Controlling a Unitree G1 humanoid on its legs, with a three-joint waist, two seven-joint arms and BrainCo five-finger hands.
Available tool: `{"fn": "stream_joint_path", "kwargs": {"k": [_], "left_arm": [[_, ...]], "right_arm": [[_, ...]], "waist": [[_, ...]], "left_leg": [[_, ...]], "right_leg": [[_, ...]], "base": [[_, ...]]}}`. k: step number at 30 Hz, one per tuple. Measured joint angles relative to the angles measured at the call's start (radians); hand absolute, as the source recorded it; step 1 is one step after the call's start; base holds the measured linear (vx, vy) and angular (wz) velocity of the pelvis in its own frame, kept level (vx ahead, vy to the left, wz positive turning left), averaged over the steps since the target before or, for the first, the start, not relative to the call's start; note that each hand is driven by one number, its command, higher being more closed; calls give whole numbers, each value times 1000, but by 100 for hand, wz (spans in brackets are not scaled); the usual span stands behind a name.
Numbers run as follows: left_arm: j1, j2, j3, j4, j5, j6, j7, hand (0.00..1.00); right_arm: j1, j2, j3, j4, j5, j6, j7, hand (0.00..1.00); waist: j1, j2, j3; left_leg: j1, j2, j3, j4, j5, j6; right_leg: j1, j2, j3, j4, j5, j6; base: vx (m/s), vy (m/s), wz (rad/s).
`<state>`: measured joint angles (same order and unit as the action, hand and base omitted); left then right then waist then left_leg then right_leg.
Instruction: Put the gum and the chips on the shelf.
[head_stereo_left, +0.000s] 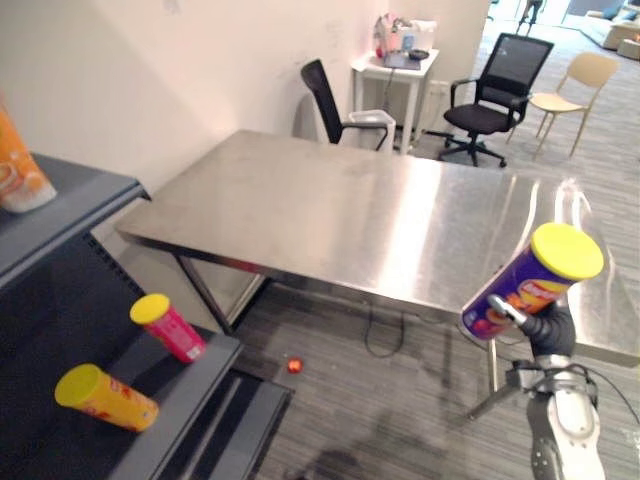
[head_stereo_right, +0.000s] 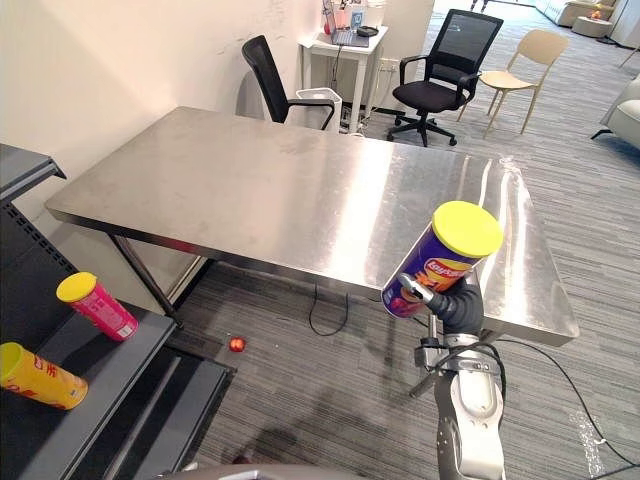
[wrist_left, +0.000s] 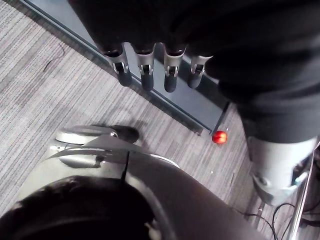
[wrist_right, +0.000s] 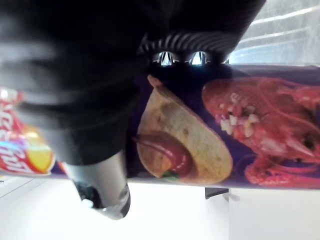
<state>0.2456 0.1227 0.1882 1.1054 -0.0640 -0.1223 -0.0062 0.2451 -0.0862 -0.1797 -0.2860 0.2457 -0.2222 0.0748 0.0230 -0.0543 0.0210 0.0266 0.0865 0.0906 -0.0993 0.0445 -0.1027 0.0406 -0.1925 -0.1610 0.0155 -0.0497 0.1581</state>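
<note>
We've got the right hand (head_stereo_right: 455, 305) curled round the purple chips can (head_stereo_right: 440, 262), yellow lid (head_stereo_right: 467, 228) tilted up and right; shelf (head_stereo_right: 110, 370) sits well apart to our left.

Silver-grey right arm (head_stereo_right: 468, 410); left hand (wrist_left: 160, 35) dark-covered, silver fingers (wrist_left: 145, 75) dark-tipped.

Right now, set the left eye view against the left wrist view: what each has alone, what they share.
Left eye alone: steel table, purple chips can clasped in the right hand, pink can and yellow can on the shelf. Left wrist alone: the left hand, fingers straight, above the floor. Shared: the red ball on the floor by the shelf's base.
</note>
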Motion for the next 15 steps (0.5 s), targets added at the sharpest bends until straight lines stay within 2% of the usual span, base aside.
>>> {"fn": "stream_joint_path", "kwargs": {"k": [6, 9, 12, 15], "left_arm": [[6, -2, 15, 0, -14, 1, -12, 0], [3, -2, 15, -2, -51, 1, -19, 0], [-13, -2, 13, -5, -53, 1, -18, 0], [-17, -19, 14, -24, -83, 1, -11, 0]], "right_arm": [[5, 50, -11, 0, 0, 0, 0, 100], [4, 66, -1, 1, 5, 0, -1, 100], [-10, 64, 33, 1, 39, -1, -3, 100], [-22, 57, 101, 1, 50, -6, -6, 100]], "waist": [[-12, -1, 2], [-18, 1, 24], [-18, 20, 60], [-16, 38, 95]], "left_leg": [[-3, -5, -23, 13, 7, 4], [-55, -4, -58, 125, -35, -2], [-143, 14, -114, 219, -55, -15], [-209, 25, -177, 207, -26, -35]], "right_leg": [[-33, -13, -8, 107, -54, -2], [-50, -21, -28, 185, -97, -12], [-98, -11, -68, 268, -138, -35], [-168, -10, -127, 369, -187, -62]], "base": [[8, -4, 10], [-36, -26, 25], [-114, -78, 44], [-182, -139, 58]]}}
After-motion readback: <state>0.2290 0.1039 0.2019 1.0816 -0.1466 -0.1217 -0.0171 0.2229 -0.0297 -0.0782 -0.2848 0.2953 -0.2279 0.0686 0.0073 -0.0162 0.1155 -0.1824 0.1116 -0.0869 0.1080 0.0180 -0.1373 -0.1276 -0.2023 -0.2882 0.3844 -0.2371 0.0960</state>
